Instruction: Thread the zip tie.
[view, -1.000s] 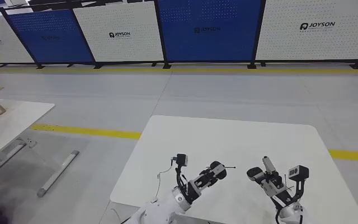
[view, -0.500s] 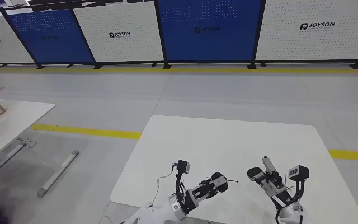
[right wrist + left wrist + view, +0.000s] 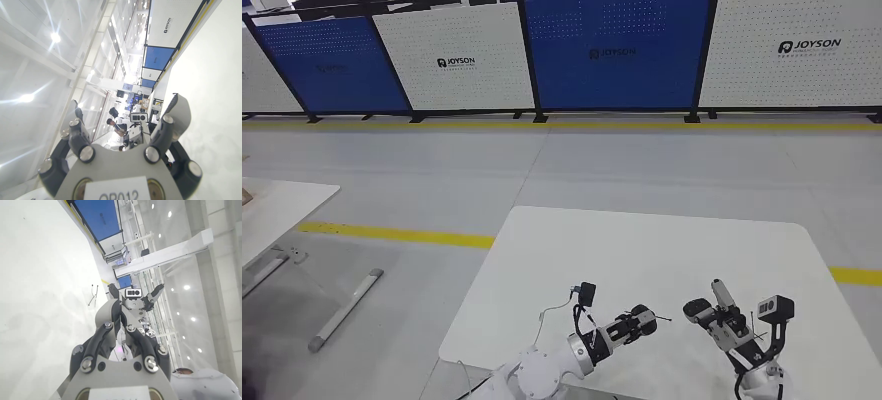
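Top view, left to right. The left gripper hovers over the near part of the white desk. Its fingers are pressed together on a thin dark zip tie. The left wrist view shows the same fingers with no gap between them.

The zip tie's free end sticks out of the fingertips toward the right arm. Its long axis lies roughly along the line joining the two grippers. The end stops short of the right gripper, with bare desk between them. The right gripper holds nothing and its fingers are spread wide, as both wrist views confirm.

The held end is nearer the left arm, so the coming move probably turns on closing this gap along the tie's own axis. Loose zip ties lie crossed on the desk just beside the right gripper.

Writing: the wall panels behind carry a printed logo, and the right wrist bears a white label. Neither is transcribed here.
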Robot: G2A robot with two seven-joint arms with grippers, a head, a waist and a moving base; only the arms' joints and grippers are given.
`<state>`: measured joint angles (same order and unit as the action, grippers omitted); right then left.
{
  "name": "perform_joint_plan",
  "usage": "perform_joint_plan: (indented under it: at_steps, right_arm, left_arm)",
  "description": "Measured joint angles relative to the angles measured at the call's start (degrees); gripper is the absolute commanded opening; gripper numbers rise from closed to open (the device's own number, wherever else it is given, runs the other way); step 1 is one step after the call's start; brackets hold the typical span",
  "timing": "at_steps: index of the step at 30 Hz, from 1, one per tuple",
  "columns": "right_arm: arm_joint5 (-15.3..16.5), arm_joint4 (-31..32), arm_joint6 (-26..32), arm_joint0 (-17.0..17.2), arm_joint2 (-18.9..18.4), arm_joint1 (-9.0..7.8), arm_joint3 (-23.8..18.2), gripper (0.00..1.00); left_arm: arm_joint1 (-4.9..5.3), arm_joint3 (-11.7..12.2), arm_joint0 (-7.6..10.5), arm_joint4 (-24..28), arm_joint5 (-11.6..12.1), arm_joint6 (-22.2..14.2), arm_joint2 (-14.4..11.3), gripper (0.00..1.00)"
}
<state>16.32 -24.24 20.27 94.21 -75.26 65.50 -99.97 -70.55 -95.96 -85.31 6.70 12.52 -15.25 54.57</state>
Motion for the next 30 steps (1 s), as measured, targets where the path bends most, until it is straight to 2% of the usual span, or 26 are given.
perform_joint_plan:
  at_steps: [2, 6, 9, 12, 14, 16, 17, 30]
  right_arm:
    - [-0.14, 0.64, -0.16, -0.08, -0.01, 0.0, -0.22, 1.0]
    - [-1.38, 5.91, -2.21, 0.53, -1.43, -0.2, -2.49, 1.0]
    - [-5.05, 8.76, -2.62, 2.05, -4.9, -0.71, -5.34, 1.0]
    - [-12.52, 12.89, -0.56, 3.05, -9.0, -1.5, -7.96, 1.0]
    - [-19.16, 17.9, 1.75, 2.69, -10.94, -2.07, -9.32, 1.0]
    - [-24.04, 21.25, 2.64, 1.7, -11.72, -2.32, -9.87, 1.0]
    - [-24.93, 21.53, 2.42, 1.42, -11.78, -2.31, -9.97, 1.0]
    - [-24.9, 21.28, 2.57, 1.21, -11.73, -2.3, -9.94, 1.0]
  left_arm:
    - [0.0, 0.0, -0.02, 0.0, 0.03, 0.14, 0.01, 0.0]
    - [-0.01, 0.0, -0.02, 0.0, 0.04, 0.15, 0.01, 0.0]
    - [-0.01, 0.0, -0.02, 0.0, 0.04, 0.15, 0.01, 0.0]
    - [-0.01, 0.0, -0.02, -0.01, 0.04, 0.15, 0.01, 0.0]
    - [-0.01, 0.0, -0.02, -0.01, 0.04, 0.15, 0.01, 0.0]
    - [-0.01, 0.0, -0.02, -0.01, 0.04, 0.15, 0.01, 0.0]
    - [-0.01, 0.0, -0.02, -0.01, 0.04, 0.15, 0.01, 0.0]
    - [-0.01, 0.0, -0.02, -0.01, 0.04, 0.15, 0.01, 0.0]
